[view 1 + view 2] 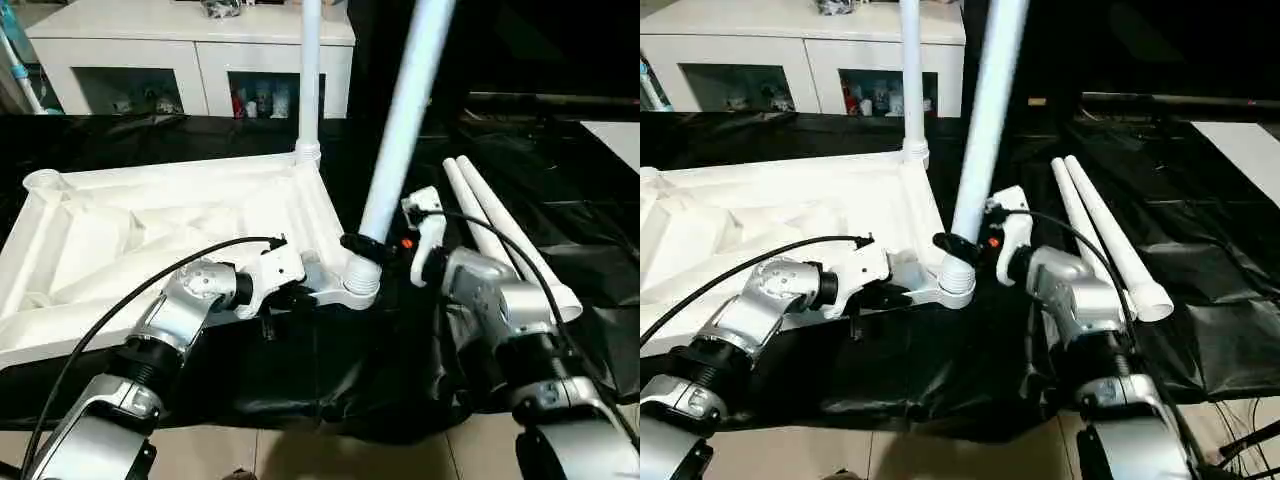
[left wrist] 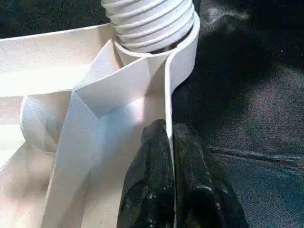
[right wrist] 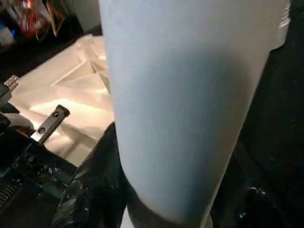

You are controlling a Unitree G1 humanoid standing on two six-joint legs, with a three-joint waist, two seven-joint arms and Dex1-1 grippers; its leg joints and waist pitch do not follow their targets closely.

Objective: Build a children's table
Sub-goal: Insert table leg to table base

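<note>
Your view: upturned table top (image 1: 150,235) lies at 9 o'clock on black sheet (image 1: 560,260), ribs up. One leg (image 1: 310,70) stands upright in far corner socket. Second leg (image 1: 405,120) leans in near corner socket (image 1: 355,283) at centre. Left hand (image 2: 173,185) clenched on table top's rim. Right hand (image 1: 375,245) grasping leaning leg low down. Two spare legs (image 1: 505,235) lie at 3 o'clock. White cabinet (image 1: 190,50) at 12 o'clock. Tile floor (image 1: 330,455) along near edge.
</note>
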